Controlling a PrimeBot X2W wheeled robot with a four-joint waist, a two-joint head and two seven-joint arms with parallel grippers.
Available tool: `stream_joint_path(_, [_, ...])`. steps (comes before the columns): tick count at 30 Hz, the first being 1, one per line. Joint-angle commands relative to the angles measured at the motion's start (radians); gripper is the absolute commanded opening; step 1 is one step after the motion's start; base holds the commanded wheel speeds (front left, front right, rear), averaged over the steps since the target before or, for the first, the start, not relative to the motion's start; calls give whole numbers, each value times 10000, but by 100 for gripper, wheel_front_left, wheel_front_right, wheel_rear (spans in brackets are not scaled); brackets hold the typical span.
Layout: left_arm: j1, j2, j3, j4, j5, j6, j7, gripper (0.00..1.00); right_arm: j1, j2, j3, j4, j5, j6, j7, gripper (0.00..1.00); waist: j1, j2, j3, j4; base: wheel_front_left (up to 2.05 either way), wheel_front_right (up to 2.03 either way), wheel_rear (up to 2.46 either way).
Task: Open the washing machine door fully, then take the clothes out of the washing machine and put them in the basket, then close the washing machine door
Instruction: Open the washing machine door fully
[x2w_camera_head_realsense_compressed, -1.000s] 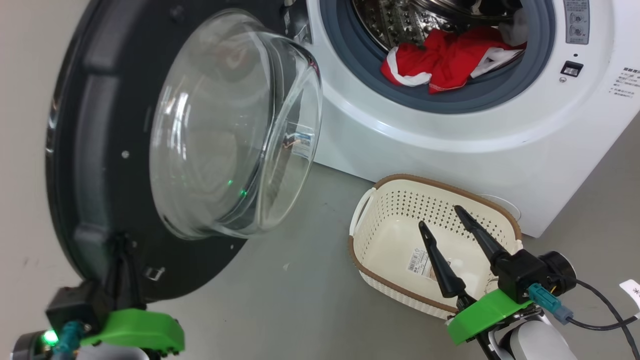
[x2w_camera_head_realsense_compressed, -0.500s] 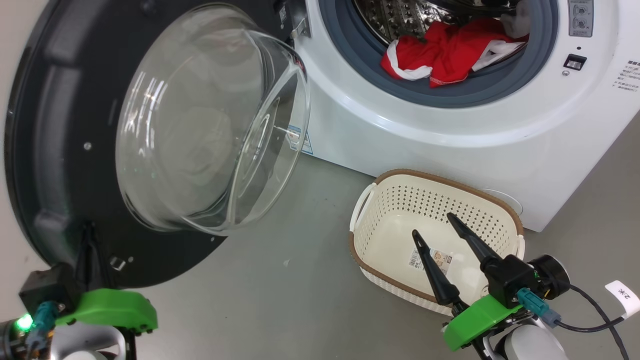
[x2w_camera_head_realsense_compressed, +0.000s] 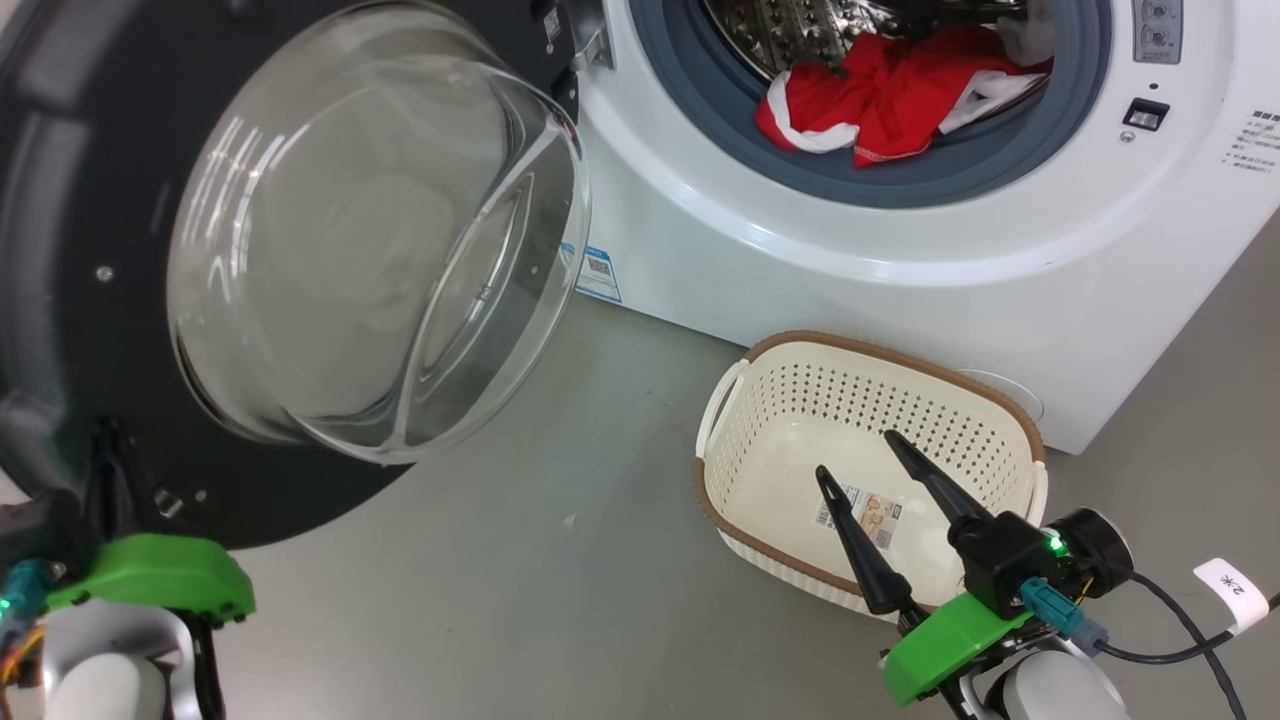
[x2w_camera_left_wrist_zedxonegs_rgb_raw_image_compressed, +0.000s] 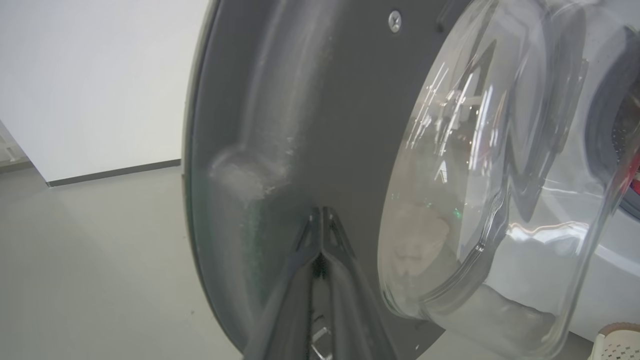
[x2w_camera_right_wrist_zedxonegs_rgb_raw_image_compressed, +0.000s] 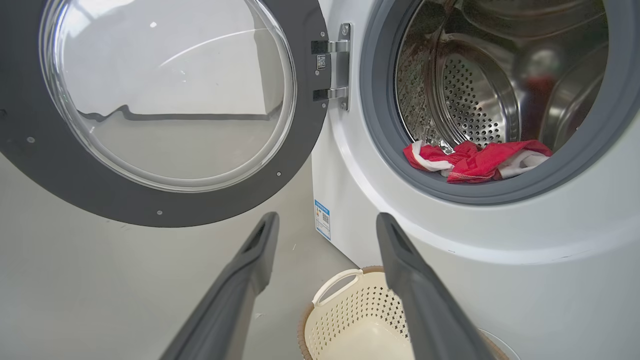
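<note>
The washing machine (x2w_camera_head_realsense_compressed: 800, 260) stands with its door (x2w_camera_head_realsense_compressed: 60, 200) swung out to the left, the glass bowl (x2w_camera_head_realsense_compressed: 370, 230) bulging toward me. Red and white clothes (x2w_camera_head_realsense_compressed: 880, 95) lie at the drum's mouth, also seen as clothes (x2w_camera_right_wrist_zedxonegs_rgb_raw_image_compressed: 475, 160) in the right wrist view. The cream basket (x2w_camera_head_realsense_compressed: 800, 400) sits on the floor before the machine with just a paper label inside. My left gripper (x2w_camera_head_realsense_compressed: 100, 435) is shut, its tips (x2w_camera_left_wrist_zedxonegs_rgb_raw_image_compressed: 320, 215) pressed against the door's (x2w_camera_left_wrist_zedxonegs_rgb_raw_image_compressed: 310, 100) dark inner rim. Over the basket's near side, my right gripper (x2w_camera_head_realsense_compressed: 856, 453) hangs open, holding nothing.
Grey floor (x2w_camera_head_realsense_compressed: 560, 560) spreads between door and basket. A white wall (x2w_camera_left_wrist_zedxonegs_rgb_raw_image_compressed: 100, 75) rises behind the open door. A black cable with a white tag (x2w_camera_head_realsense_compressed: 1235, 590) trails from my right wrist. The door hinge (x2w_camera_right_wrist_zedxonegs_rgb_raw_image_compressed: 332, 67) shows on the machine's left edge.
The door has swung further open to the left, my shut left gripper moving with it against the rim. The head camera shifted slightly. My right gripper stays open over the basket.
</note>
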Motion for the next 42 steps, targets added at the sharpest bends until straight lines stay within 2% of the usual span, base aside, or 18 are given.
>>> stream_joint_path(1, [-523, 535, 514, -54, -95, -44, -139, 0, -298, 61, 245, -264, -111, 35, 23, 100, 0, -1, 50, -5, 0, 0, 0])
stream_joint_path(11, [-1360, 587, 649, 1133, -391, -330, -571, 0, -406, 6, 254, -481, -298, 35, 251, 100, 0, -1, 380, -13, 0, 0, 0])
stream_joint_path(21, [-1978, 665, 828, 2031, -501, -363, -836, 0, -399, -130, 268, -745, -336, 35, 439, 100, 0, -1, 579, -26, 0, 0, 0])
stream_joint_path(26, [-2289, 815, 924, 2501, -524, -365, -879, 0, -408, -155, 258, -829, -338, 35, 503, 100, 0, -1, 647, -54, 0, 0, 0])
stream_joint_path(35, [-2961, 1076, 1040, 3535, -572, -642, -953, 0, -387, -227, 199, -1003, -349, 35, 618, 100, 0, -1, 806, -124, 0, 0, 0])
stream_joint_path(42, [-3069, 1055, 1382, 3733, -669, -733, -975, 0, -375, -226, 186, -1051, -345, 35, 656, 100, 0, -1, 790, -227, 0, 0, 0])
